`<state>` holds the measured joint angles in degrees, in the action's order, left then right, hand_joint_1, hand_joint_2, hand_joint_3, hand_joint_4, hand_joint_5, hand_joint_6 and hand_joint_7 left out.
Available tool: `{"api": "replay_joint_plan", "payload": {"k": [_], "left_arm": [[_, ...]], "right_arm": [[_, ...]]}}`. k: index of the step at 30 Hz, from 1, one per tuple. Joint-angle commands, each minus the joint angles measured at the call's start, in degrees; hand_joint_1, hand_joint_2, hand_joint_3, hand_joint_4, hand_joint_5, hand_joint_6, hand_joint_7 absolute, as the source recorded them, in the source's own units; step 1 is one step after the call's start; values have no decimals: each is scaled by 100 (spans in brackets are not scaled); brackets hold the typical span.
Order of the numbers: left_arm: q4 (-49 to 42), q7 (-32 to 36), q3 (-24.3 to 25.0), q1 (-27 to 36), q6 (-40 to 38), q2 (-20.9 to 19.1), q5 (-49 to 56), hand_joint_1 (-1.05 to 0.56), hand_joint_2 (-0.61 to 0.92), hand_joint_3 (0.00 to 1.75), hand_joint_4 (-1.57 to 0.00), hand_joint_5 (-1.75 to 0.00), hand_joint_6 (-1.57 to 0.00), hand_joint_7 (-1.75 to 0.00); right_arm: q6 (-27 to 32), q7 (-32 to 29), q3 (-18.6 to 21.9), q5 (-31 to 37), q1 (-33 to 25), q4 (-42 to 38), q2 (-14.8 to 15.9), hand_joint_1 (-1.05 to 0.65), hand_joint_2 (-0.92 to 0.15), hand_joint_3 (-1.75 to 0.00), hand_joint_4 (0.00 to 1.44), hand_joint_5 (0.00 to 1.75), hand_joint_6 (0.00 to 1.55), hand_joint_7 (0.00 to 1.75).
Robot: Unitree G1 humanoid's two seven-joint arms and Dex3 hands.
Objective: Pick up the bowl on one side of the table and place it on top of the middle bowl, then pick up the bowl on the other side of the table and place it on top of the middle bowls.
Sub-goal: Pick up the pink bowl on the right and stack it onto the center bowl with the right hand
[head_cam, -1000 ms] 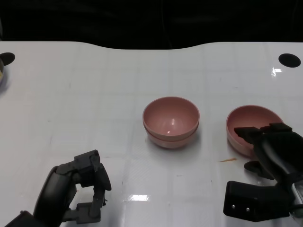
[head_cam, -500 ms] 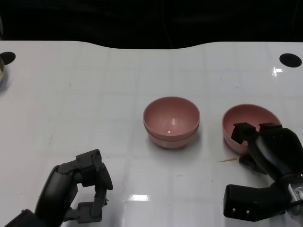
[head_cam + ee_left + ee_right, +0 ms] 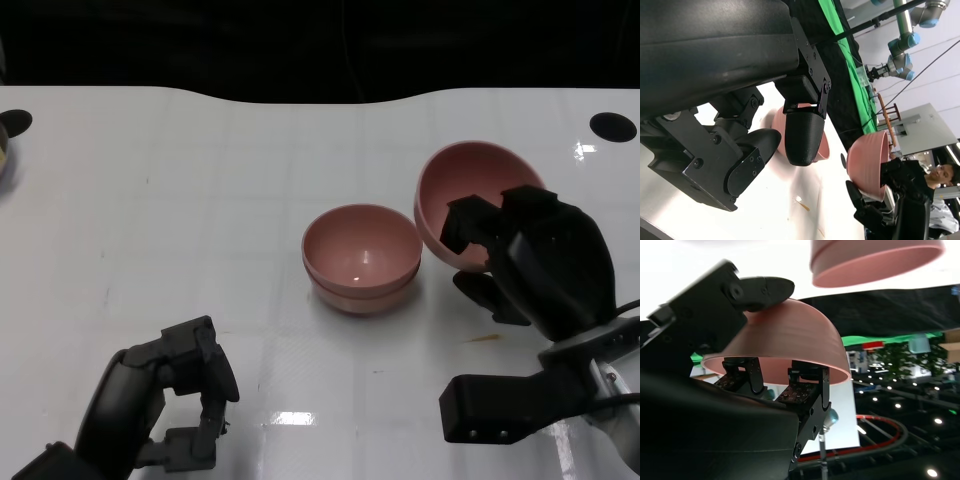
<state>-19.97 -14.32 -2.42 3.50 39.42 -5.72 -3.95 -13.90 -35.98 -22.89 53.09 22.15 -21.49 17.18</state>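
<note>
Two pink bowls stacked one in the other [image 3: 361, 257] stand at the table's middle; they also show in the left wrist view [image 3: 781, 131] and the right wrist view [image 3: 875, 260]. My right hand [image 3: 535, 262] grips a third pink bowl [image 3: 462, 196] by its rim, lifted off the table and tilted a little, just right of the stack. That held bowl [image 3: 785, 340] fills the right wrist view, fingers [image 3: 807, 385] inside its rim, and it appears in the left wrist view [image 3: 867, 161]. My left hand [image 3: 175, 400] hangs low at the front left, fingers curled, holding nothing.
Black round holes mark the table's far right corner [image 3: 611, 126] and far left edge [image 3: 15, 123]. A small orange scrap [image 3: 488, 338] lies on the table under my right hand. A person [image 3: 940, 175] stands beyond the table in the left wrist view.
My right hand has lifted the right-side bowl off the table, tipped it a little and carried it up and left toward the stack. The left hand has not moved.
</note>
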Motion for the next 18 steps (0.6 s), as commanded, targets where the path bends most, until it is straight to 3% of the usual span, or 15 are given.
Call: {"api": "replay_joint_plan", "payload": {"k": [1,11,18], "left_arm": [[1,-25,36,-2,-7,-27,-4,-4,41,143,-91,-175,-77,-166],[-15,-47,36,-3,-48,3,-58,-3,39,145,-91,-175,-77,-166],[53,36,37,35,-90,9,46,-4,38,145,-92,-175,-79,-165]], "right_arm": [[-111,41,-9,-143,198,55,-90,-8,-23,-123,103,175,91,149],[-354,-42,-344,-89,766,-562,-553,-9,-21,-127,101,175,85,159],[-557,1,-488,-184,1067,-1107,-732,-11,-28,-122,100,175,83,161]]}}
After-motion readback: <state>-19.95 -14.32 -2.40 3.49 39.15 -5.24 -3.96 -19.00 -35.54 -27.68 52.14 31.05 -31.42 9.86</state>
